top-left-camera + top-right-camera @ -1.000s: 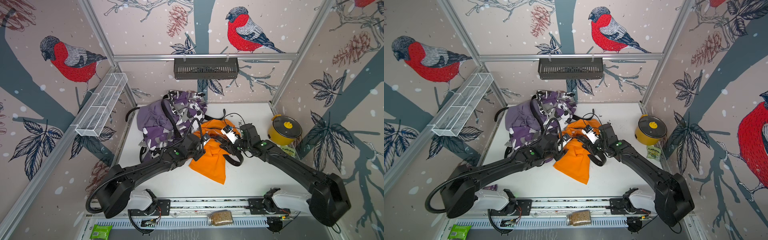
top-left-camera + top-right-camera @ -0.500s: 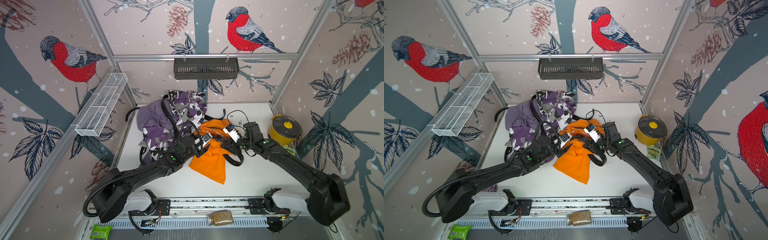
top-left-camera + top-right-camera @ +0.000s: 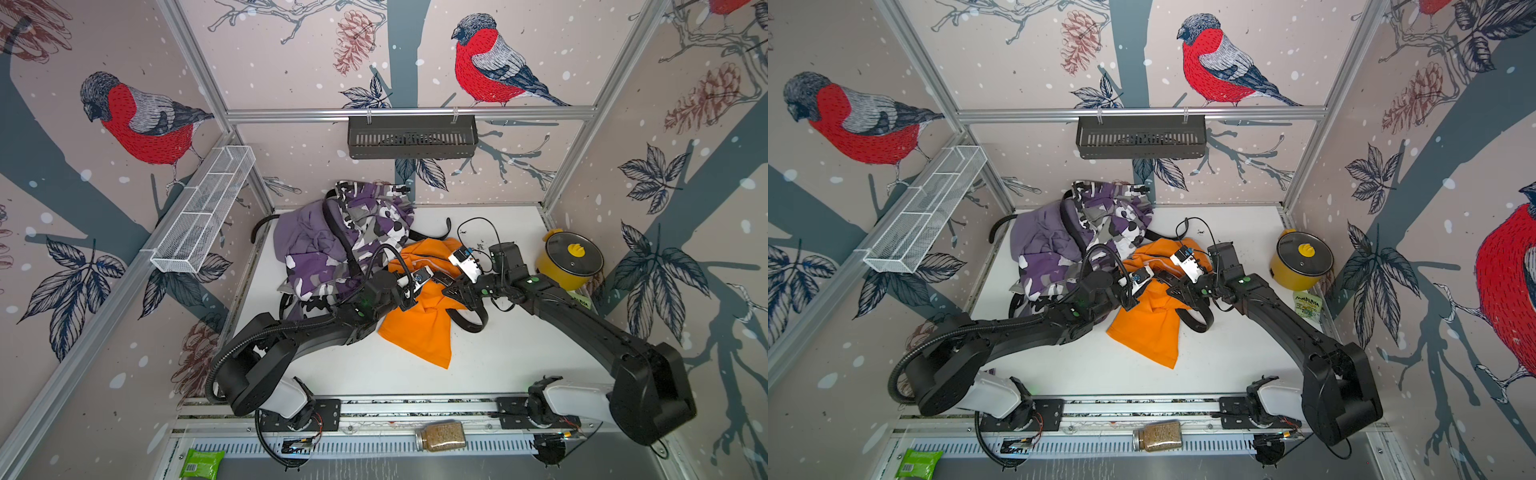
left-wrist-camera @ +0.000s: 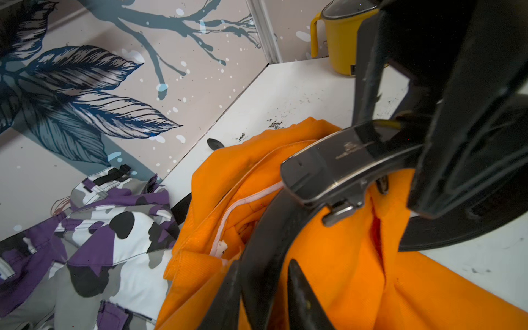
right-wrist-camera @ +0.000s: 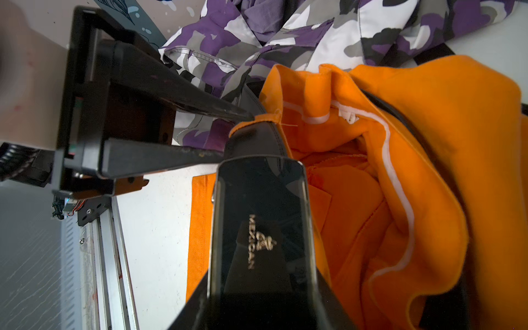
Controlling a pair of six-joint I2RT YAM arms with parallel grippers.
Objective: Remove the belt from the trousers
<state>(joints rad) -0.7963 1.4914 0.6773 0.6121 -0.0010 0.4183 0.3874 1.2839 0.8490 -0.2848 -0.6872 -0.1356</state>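
Now the left gripper (image 5: 239, 136) has drawn its jaws in. A second ago they stood wider over the orange trousers (image 3: 419, 332). In the right wrist view both tips press on the belt (image 4: 265, 237) just behind the buckle (image 5: 260, 205), where a small band of orange cloth wraps the strap. We read that as a pinch on the strap, perhaps with the band caught in it; how hard it bites we cannot tell. The right gripper (image 5: 263, 281) has kept its place and its hold, its jaws clamped across the buckle above the orange cloth.

The belt is not out. From the buckle the strap runs between the left fingers and follows the outside of the orange waistband. A dark loop of strap, which we take for the same belt, lies on the white table (image 3: 519, 357) just beside the trousers. The orange pair sits crumpled near the middle of the table. It touches the camouflage trousers (image 3: 365, 232), which are heaped with the lilac trousers (image 3: 303, 241) toward the back wall.

So we judge that a short stretch of belt is now held at both ends. That sets up a pull: one side anchors while the other draws the strap through. The risk we see is that the left pinch holds strap, not cloth, and the whole garment drags along.
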